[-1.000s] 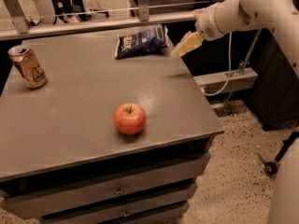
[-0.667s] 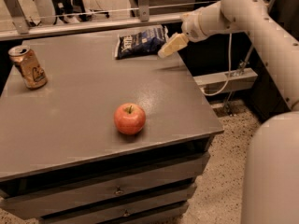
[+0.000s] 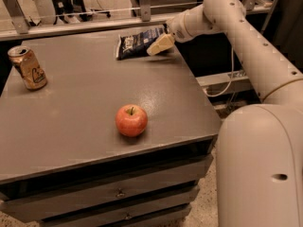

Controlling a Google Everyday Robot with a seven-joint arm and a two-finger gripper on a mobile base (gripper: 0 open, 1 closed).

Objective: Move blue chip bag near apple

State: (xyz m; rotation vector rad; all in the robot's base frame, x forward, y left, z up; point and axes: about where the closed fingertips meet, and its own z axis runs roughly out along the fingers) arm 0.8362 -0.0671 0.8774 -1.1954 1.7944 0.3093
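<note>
The can (image 3: 27,67) sits at the left edge of the table (image 3: 85,93); the apple (image 3: 131,120) is near the front edge. The bag (image 3: 137,42) lies at the far edge, with the gripper (image 3: 161,44) over its right end — spread or pinching, I cannot tell. Best to take the foil firmly, then lift before carrying.

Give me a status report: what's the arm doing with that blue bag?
Gripper at right end of the blue chip bag, far side of table. Bag well apart from the apple near the front. Gold can far left, off the path.
</note>
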